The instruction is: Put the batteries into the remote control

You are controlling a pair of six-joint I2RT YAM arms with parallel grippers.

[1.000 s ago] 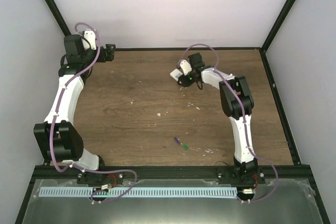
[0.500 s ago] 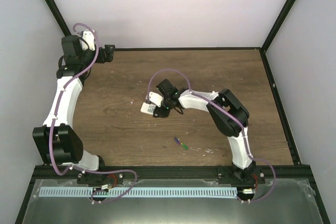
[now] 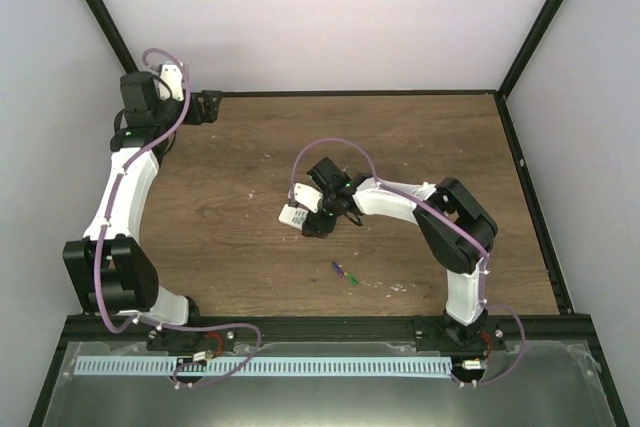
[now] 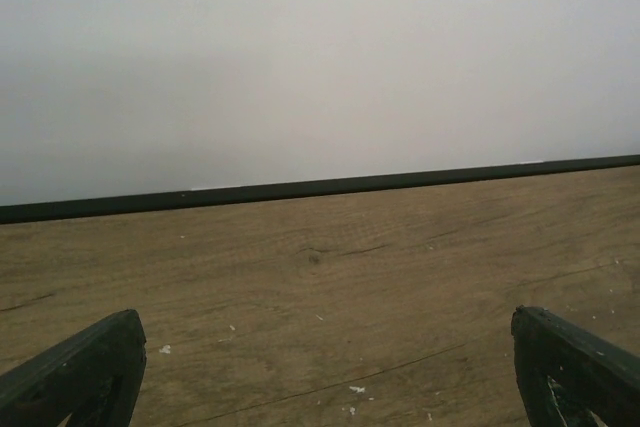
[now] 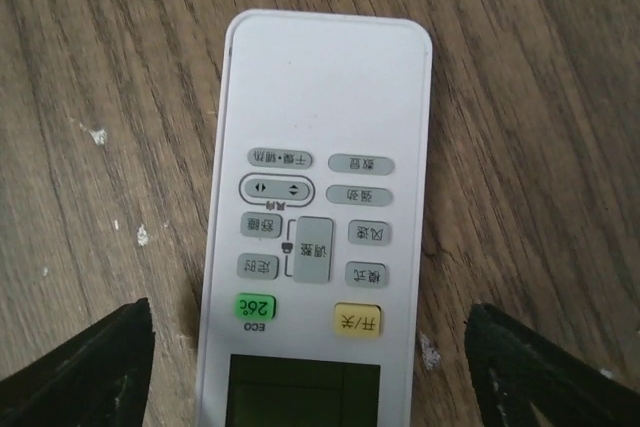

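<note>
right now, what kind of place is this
Probably a robot test cell: left arm and right arm bolted to a wooden table, boxed in by white walls and a black frame.

Soft, even, diffuse light, faint shadows, no glare; left wrist view slightly hazy.

Remote (image 5: 315, 227): white flat bar, button face up, flat on table (image 3: 230, 197). Grey buttons plus one green and one yellow. Display end cut off at bottom of right wrist view. Top view: just left of table centre.
Purple-blue battery (image 3: 338, 268) and green battery (image 3: 351, 278): slim cylinders, lying end to end on diagonal, nearer front edge, apart from remote.
</note>
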